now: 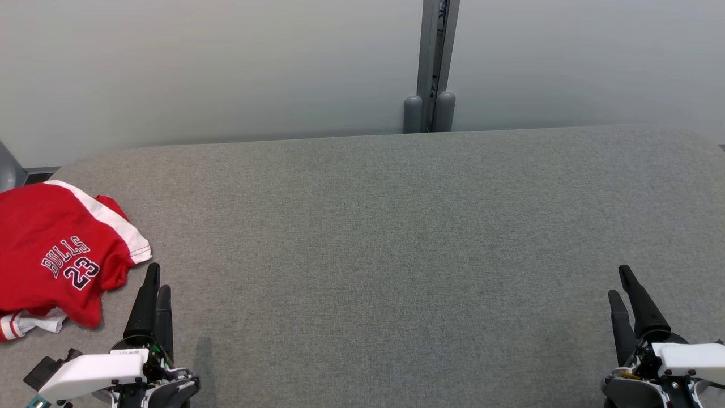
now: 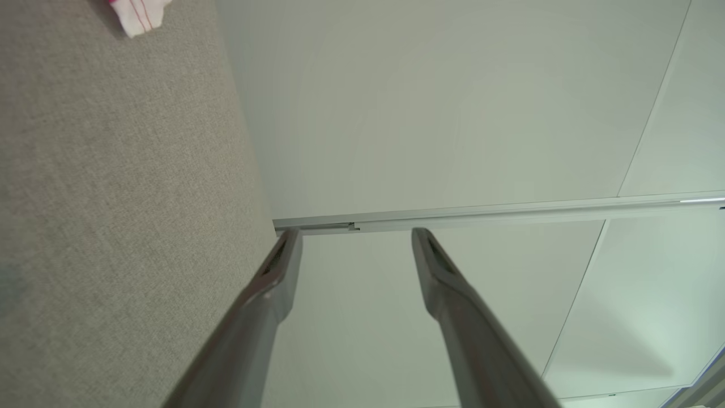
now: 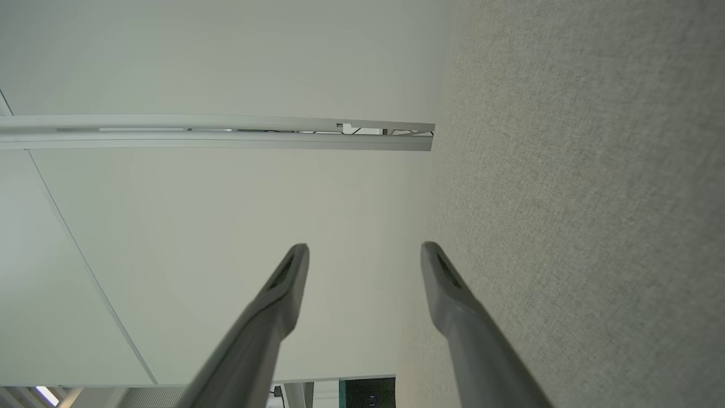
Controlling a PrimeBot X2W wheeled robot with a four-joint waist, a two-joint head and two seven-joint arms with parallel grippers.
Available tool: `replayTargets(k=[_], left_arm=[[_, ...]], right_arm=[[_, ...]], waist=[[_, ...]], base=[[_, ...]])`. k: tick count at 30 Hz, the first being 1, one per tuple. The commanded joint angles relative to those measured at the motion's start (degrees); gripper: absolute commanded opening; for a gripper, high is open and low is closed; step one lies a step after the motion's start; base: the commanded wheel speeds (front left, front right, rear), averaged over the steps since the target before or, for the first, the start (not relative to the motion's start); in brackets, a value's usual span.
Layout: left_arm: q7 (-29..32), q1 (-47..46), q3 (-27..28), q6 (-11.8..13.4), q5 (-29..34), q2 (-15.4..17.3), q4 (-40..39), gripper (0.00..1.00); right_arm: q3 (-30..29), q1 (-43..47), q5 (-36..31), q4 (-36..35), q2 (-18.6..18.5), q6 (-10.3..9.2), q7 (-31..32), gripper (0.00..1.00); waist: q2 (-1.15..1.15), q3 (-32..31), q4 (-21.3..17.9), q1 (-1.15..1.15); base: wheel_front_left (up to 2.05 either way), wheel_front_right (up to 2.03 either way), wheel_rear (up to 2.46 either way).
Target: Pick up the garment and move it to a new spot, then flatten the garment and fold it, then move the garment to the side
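Note:
The garment (image 1: pixel 59 252) is a red jersey with white trim and "BULLS 23" lettering, lying crumpled at the far left of the grey fabric table (image 1: pixel 385 238). A white corner of the garment (image 2: pixel 137 12) shows at the top left of the left wrist view. My left gripper (image 1: pixel 157 277) rests at the lower left, just right of the garment, open with nothing between its fingers (image 2: pixel 277 272). At the lower right, far from the garment, my right gripper (image 1: pixel 618 281) stands open and empty as well, its fingers (image 3: pixel 439 272) spread wide.
A pale wall runs behind the table, with a grey vertical post (image 1: pixel 435 65) at its middle. The table's back edge curves down at the left corner (image 1: pixel 73 164).

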Motion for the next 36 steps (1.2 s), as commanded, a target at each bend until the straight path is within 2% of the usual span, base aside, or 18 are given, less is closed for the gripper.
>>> replayTargets(k=[1,7,10,21,36], left_arm=[[-0.61,-2.19,-0.31,-0.10,0.49,0.52,-1.38,1.00],[-2.78,-2.96,-1.92,-0.11,3.22,1.55,-2.40,1.00],[-4.01,-3.41,-3.05,-0.12,6.97,2.59,-3.31,1.00],[-6.57,-3.62,-4.15,-0.14,19.23,3.24,-6.37,1.00],[-9.61,-3.08,-6.28,0.01,39.30,4.04,-5.90,1.00]], right_arm=[[0.35,-1.52,-0.89,-1.49,-0.96,0.11,-0.86,1.00],[1.88,-2.25,-5.49,-1.79,-2.60,0.13,-2.78,1.00],[1.82,-2.82,-11.02,-2.93,-2.98,0.15,-3.81,1.00],[2.62,-2.98,-27.75,-6.11,-4.35,0.20,-6.36,1.00],[5.59,-2.00,-45.52,-7.09,-5.95,0.26,-9.41,1.00]], waist=[[0.00,0.03,0.02,0.00],[0.00,0.09,0.06,0.00],[0.00,0.12,0.07,0.00],[0.00,-0.11,0.12,0.00],[0.00,-0.87,0.15,0.00]], base=[[0.00,0.00,0.00],[0.00,0.00,0.00],[0.00,0.00,0.00],[0.00,0.00,0.00],[0.00,0.00,0.00]])
